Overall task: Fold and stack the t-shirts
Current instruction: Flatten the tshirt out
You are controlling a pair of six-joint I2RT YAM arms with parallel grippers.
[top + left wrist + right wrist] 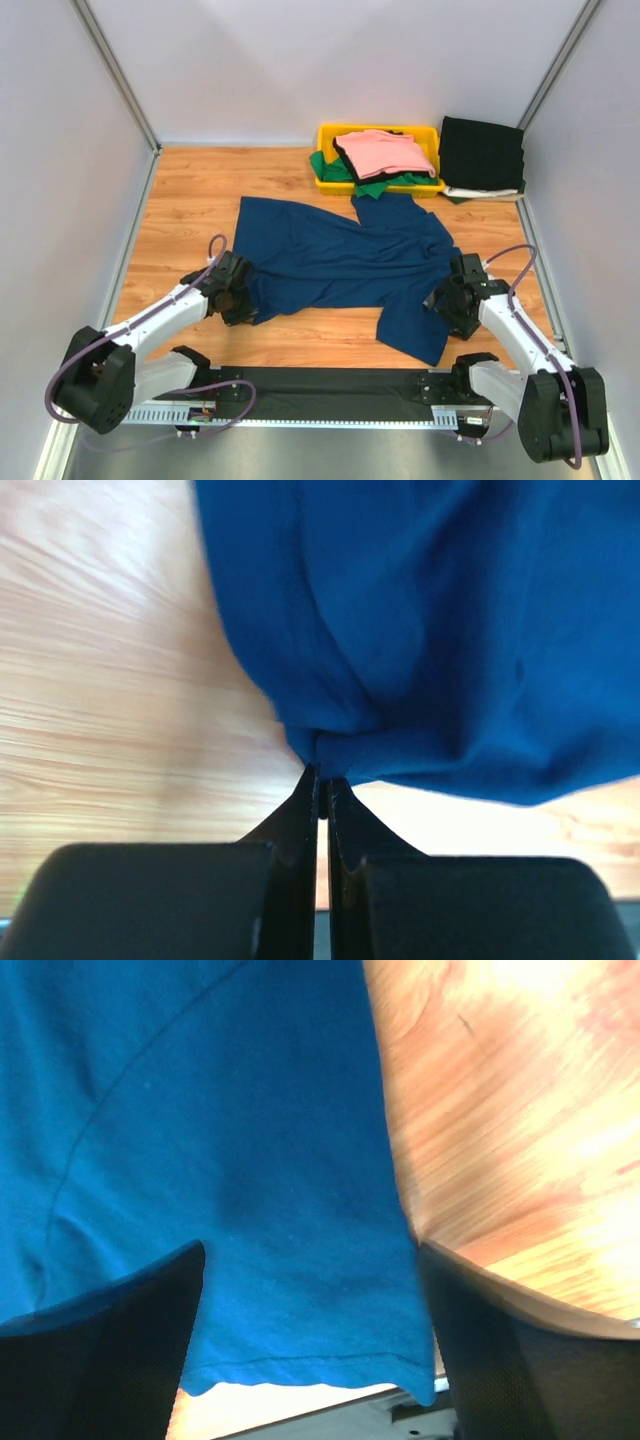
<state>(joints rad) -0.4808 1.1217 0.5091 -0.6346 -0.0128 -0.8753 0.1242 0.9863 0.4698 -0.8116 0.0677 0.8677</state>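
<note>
**Left corner pinched, right straddling the hem**

Right at my left gripper point(322, 780), the fingers are pressed together on a bunched fold of the navy t-shirt point(340, 255), with cloth fanning out ahead of it and to its right. My right gripper point(310, 1265) has its fingers wide apart. The shirt's hemmed edge lies between them, not yet pinched. The shirt sprawls crumpled across the table point(190, 200) from one gripper to the other, so its long axis joins them. Far beyond both, a pink tee point(385, 150) tops the yellow bin point(328, 130).
</note>
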